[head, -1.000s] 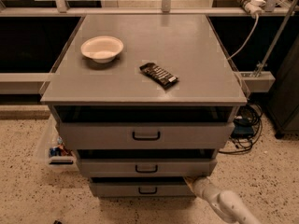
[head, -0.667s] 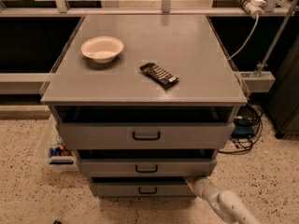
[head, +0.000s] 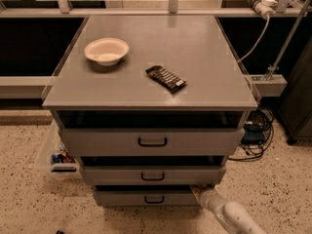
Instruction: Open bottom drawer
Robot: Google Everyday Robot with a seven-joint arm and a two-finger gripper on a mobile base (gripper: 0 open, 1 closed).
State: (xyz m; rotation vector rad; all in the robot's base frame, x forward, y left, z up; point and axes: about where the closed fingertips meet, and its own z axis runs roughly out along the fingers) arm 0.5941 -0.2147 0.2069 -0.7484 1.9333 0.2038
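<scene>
The bottom drawer (head: 122, 197) is the lowest, narrowest grey front of the cabinet, with a small black loop handle (head: 154, 199). Its front stands slightly out from the cabinet, below the middle drawer (head: 112, 175) and the top drawer (head: 97, 142). My gripper (head: 199, 192) comes in from the lower right on a white arm (head: 231, 217). It sits at the right end of the bottom drawer, just under the middle drawer's right corner and to the right of the handle.
On the grey cabinet top (head: 195, 48) lie a white bowl (head: 106, 50) and a dark snack bar (head: 165, 78). A clear box of small items (head: 57, 155) stands on the speckled floor at the left. Cables (head: 253, 135) hang at the right, next to a dark cabinet (head: 300, 106).
</scene>
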